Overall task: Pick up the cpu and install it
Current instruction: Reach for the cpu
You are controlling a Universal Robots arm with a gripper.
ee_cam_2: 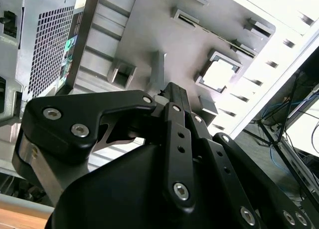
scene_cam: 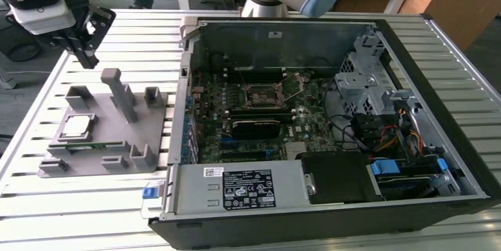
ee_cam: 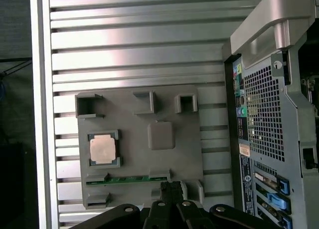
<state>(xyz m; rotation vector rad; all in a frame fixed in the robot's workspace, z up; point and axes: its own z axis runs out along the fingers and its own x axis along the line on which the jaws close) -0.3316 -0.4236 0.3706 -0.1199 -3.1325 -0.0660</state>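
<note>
The cpu [scene_cam: 77, 126] is lying flat with its shiny silver-grey metal top facing up, sitting in a raised square pocket of the grey holder [scene_cam: 78, 170], which is resting on the slatted table [scene_cam: 63, 204] towards the exterior view's left. In the first wrist view the cpu [ee_cam: 102, 149] is showing as a small pale square with a thin darker rim, its edges lining up squarely with the pocket's walls. It is catching the light brightly in the second wrist view [ee_cam_2: 219, 75].
</note>
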